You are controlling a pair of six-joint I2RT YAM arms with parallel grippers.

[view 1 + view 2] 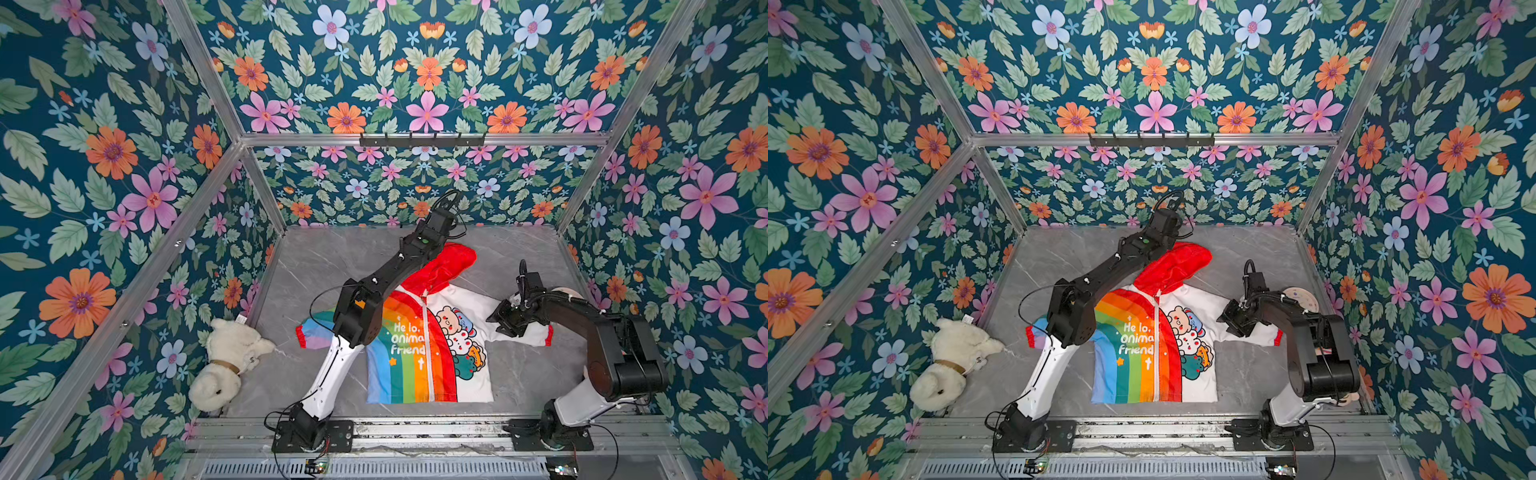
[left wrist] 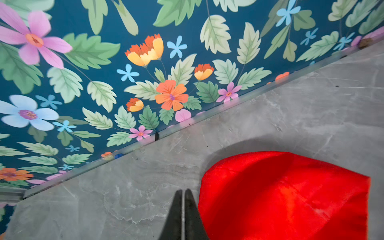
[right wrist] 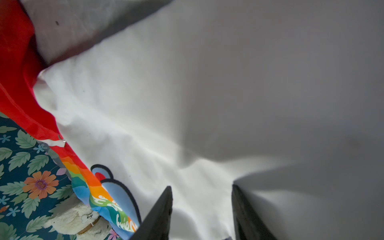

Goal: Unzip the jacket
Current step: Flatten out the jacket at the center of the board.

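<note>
The jacket (image 1: 419,353) lies flat on the grey table in both top views, red hood (image 1: 446,266) toward the back wall. Its white zipper (image 1: 428,345) runs closed between the rainbow half and the white cartoon half. The zipper pull (image 3: 62,139) shows as a small metal ring at the collar. My left gripper (image 2: 182,190) is shut, with nothing seen between its fingers, just beside the hood (image 2: 286,197) over bare table. My right gripper (image 3: 201,187) is open low over the white sleeve (image 3: 187,104), whose fabric lies between the fingers.
A white plush dog (image 1: 228,361) lies against the left wall. A black hook rail (image 1: 422,139) hangs on the back frame. A pale round object (image 1: 1302,299) sits behind the right arm. Flowered walls enclose the grey table (image 1: 332,257) on three sides.
</note>
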